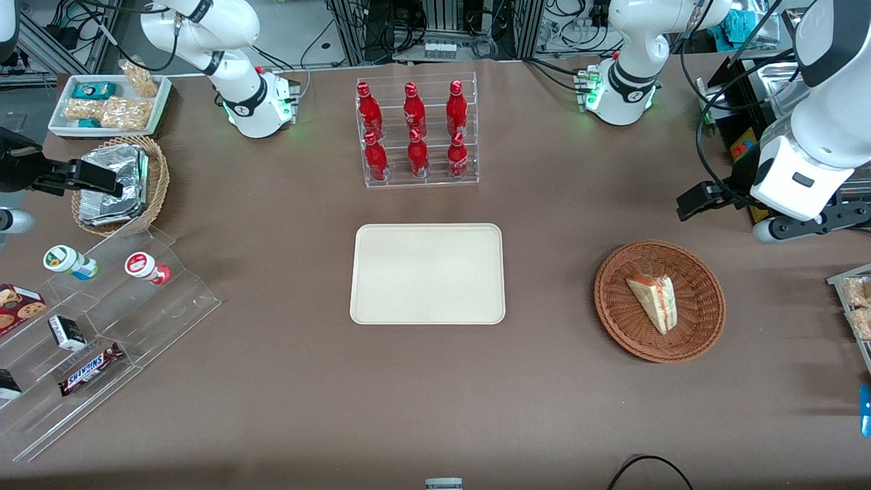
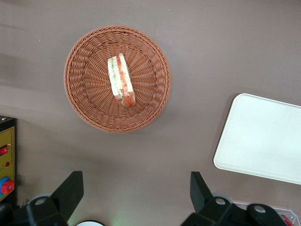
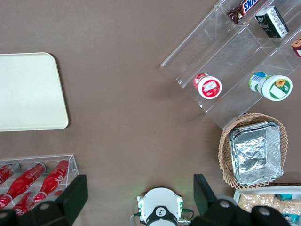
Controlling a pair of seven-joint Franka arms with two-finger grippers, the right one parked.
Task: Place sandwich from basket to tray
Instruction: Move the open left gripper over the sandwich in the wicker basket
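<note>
"SNICKERS" reads on the brown candy bar (image 1: 90,368) lying in the clear acrylic stand (image 1: 102,327), between eight and nine o'clock from the tray (image 1: 429,273).

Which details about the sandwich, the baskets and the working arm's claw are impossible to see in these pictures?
- Triangular white-bread sandwich in the shallow reddish-brown wicker basket: its underside is hidden in the front and left wrist views.
- Black two-finger claw, open above the table near that basket: its finger bases are cut off by the left wrist view's edge.
- Foil container in the deeper tan wicker basket: foil covers its contents; the parked arm partly blocks it in the front view.
</note>
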